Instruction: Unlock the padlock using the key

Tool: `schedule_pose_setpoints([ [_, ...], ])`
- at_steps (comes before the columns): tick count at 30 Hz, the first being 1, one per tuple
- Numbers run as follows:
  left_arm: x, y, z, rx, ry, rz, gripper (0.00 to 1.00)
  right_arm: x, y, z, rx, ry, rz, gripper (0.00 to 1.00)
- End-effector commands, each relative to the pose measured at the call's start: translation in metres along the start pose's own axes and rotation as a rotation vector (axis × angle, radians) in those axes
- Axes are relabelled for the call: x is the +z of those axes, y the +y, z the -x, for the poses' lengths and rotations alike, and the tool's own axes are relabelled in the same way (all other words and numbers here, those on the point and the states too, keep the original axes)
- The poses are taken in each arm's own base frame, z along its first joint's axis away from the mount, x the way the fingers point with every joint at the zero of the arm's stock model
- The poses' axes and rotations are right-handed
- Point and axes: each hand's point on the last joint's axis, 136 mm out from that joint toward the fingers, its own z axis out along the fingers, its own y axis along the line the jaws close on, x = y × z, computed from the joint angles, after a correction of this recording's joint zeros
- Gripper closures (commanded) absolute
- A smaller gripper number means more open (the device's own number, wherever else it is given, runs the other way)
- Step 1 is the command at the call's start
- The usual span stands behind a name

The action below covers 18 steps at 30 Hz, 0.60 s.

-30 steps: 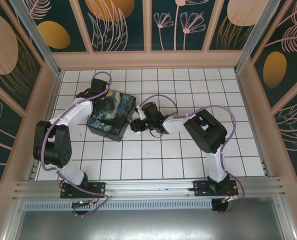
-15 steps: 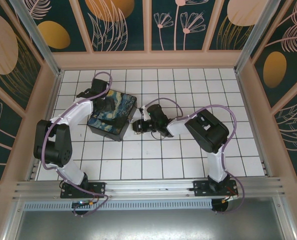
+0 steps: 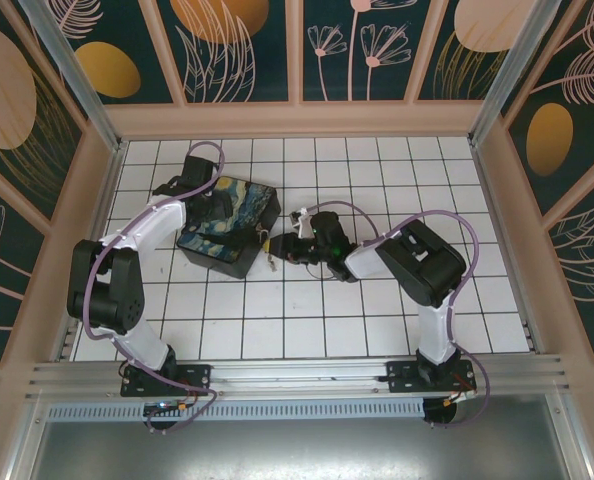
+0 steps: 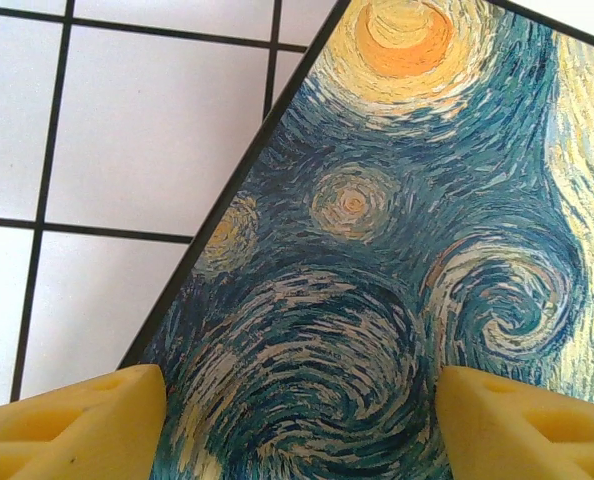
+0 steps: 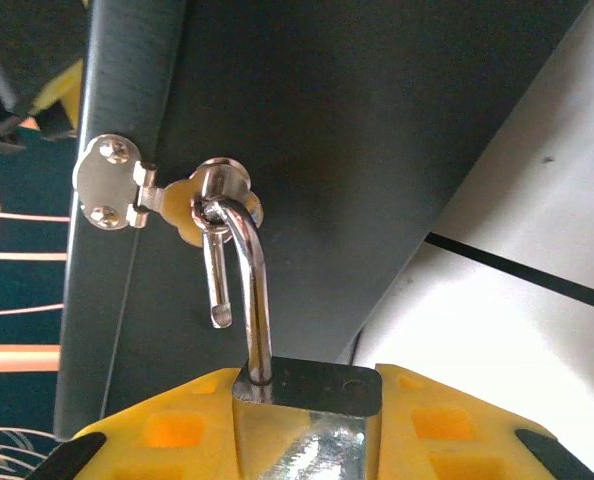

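the right tool (image 5: 307, 425) is closed on the padlock (image 5: 312, 388), whose squarish silver body is pinched between the yellow fingertips (image 5: 167, 430); seen from above, this tool (image 3: 280, 246) sits just beside the right-hand side of the box (image 3: 222, 245), low over the white tiled desk (image 3: 377, 170); the padlock's thin shackle (image 5: 255, 290) rises from the body and hooks through the small loop (image 5: 222, 190) of the hasp (image 5: 109, 180) on the box's black wall; one leg of the shackle goes into the body, while the shorter leg hangs free with its tip clear of the body, so the lock stands open but remains hung on the loop;

the left tool (image 4: 297, 420) hovers over the painted lid (image 4: 377, 250) of the box with its fingers spread wide; the two yellow fingertips (image 4: 77, 420) are far apart at the bottom corners of the wrist view, with the swirled blue and yellow paint between them; i cannot tell whether they touch the lid; from above, this tool (image 3: 215, 205) is over the far part of the lid, and the box lies turned at an angle to the tile lines.
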Motion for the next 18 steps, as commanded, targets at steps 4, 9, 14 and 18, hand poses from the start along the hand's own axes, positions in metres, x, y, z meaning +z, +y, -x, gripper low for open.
schedule_pose_setpoints([
  [4, 0.001, -0.010, -0.027, 0.125, 0.075, 0.054, 0.28, -0.010, 0.043, 0.051, 0.049, -0.182, 0.162, 0.75],
  [9, -0.013, -0.020, -0.021, 0.150, 0.035, 0.073, 0.28, -0.006, 0.019, 0.051, 0.124, -0.184, 0.032, 0.76],
  [14, -0.024, -0.030, -0.007, 0.190, 0.008, 0.074, 0.28, -0.025, 0.022, 0.064, 0.180, -0.253, 0.111, 0.76],
  [18, -0.004, -0.028, -0.029, 0.247, 0.074, 0.099, 0.28, -0.024, 0.025, 0.079, 0.182, -0.274, 0.128, 0.76],
])
